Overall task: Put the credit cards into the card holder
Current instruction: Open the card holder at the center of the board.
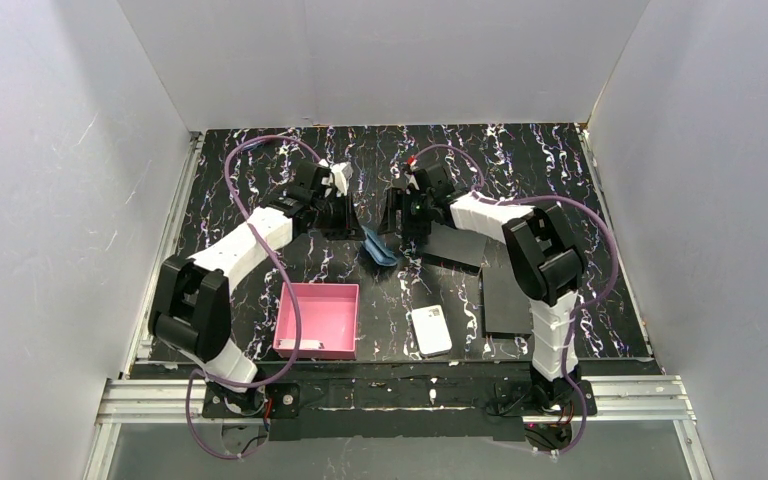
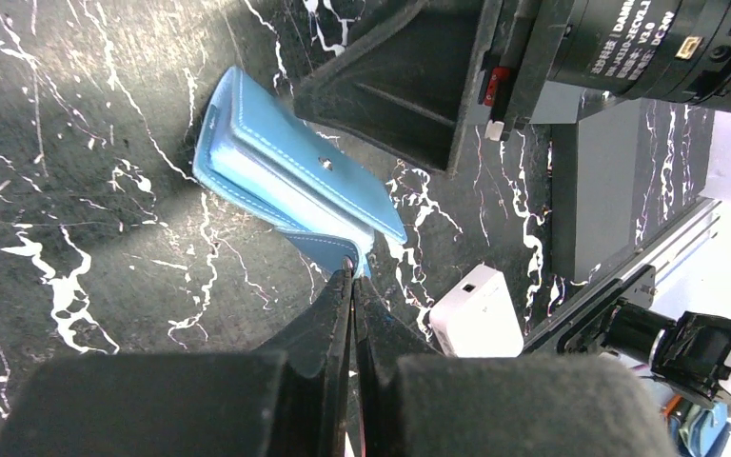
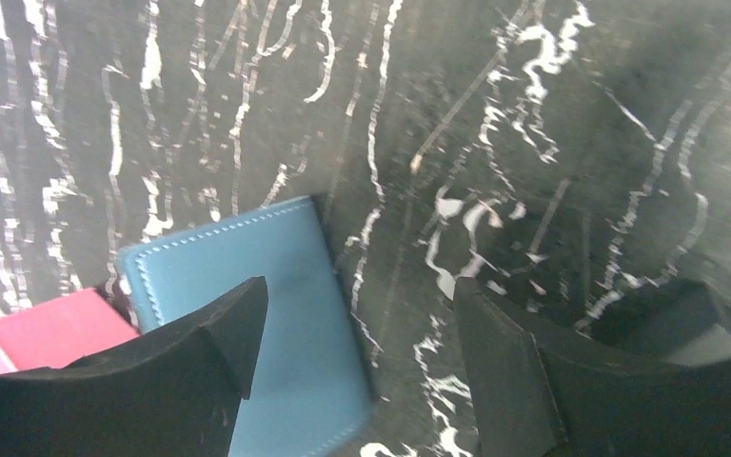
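Out in the middle of the tabletop (image 1: 520,160), my left hand (image 2: 350,276) pinches the card holder (image 1: 380,250) by its flap, my right hand (image 3: 360,290) hovers spread above, so I'd hold that flap taut and lifted.

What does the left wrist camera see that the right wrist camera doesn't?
Only the left wrist view: the white block, and the left gripper pinched shut on the flap of the card holder. Only the right wrist view: a corner of the pink tray, and the right gripper open. Both: the blue card holder and the black marbled table.
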Robot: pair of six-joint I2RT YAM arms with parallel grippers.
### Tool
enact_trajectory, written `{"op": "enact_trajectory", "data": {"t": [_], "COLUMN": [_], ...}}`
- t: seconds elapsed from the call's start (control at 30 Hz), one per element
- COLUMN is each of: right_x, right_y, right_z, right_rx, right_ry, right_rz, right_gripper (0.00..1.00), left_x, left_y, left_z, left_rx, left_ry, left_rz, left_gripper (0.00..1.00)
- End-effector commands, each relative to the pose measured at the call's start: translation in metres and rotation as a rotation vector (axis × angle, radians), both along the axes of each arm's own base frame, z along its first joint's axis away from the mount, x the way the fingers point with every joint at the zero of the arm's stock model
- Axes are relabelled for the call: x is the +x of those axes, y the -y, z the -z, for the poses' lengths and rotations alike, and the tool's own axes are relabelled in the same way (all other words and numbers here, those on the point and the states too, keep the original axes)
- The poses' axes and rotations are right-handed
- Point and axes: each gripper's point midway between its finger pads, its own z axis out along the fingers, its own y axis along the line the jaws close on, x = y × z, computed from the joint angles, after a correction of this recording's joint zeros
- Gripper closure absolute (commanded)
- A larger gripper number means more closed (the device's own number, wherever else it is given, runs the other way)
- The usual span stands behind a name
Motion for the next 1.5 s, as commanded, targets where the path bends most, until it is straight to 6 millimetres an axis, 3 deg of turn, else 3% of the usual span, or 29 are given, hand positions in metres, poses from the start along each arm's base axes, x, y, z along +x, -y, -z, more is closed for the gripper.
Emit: {"op": "enact_trajectory", "data": {"t": [0.0,0.13,0.27,0.5,0.63,0.9,1.03,1.2,1.27,1.4,1.47], "right_x": [-0.005,-0.013,-0.025,-0.035,-0.037,-0.036,-0.037,-0.043,-0.045,-0.047,-0.048], "right_y": [0.027,0.024,0.015,-0.004,-0.005,0.004,0.004,0.002,0.002,0.004,-0.001], "right_z": [-0.012,-0.037,-0.047,-0.043,-0.034,-0.022,-0.019,-0.019,-0.016,-0.009,-0.008], "right_rx": [-0.139,-0.107,-0.031,0.093,0.079,0.039,0.036,0.066,0.069,0.083,0.143], "right_ry": [0.067,0.145,0.166,0.139,0.125,0.075,0.037,0.012,-0.003,-0.022,-0.049], "right_rz": [-0.024,-0.065,-0.094,-0.090,-0.071,0.010,0.030,0.030,0.038,0.048,0.039], "right_gripper": [0.20,0.19,0.19,0.23,0.26,0.33,0.50,0.62,0.60,0.40,0.38], "left_x": [0.004,0.004,0.004,0.005,0.007,0.018,0.022,0.023,0.024,0.025,0.025], "left_y": [-0.003,-0.007,-0.005,-0.010,-0.012,-0.066,-0.087,-0.098,-0.096,-0.095,-0.093], "left_z": [-0.043,-0.045,-0.040,-0.028,-0.022,0.015,0.033,0.065,0.071,0.071,0.071], "left_rx": [-0.020,0.001,0.005,0.049,0.070,0.406,0.488,0.560,0.555,0.547,0.536], "left_ry": [0.136,0.156,0.127,0.101,0.092,0.005,-0.004,-0.106,-0.129,-0.122,-0.122], "left_rz": [0.011,0.010,0.022,0.013,0.007,-0.109,-0.164,-0.164,-0.161,-0.161,-0.158], "left_gripper": [1.00,1.00,1.00,1.00,1.00,1.00,1.00,1.00,1.00,1.00,1.00]}}
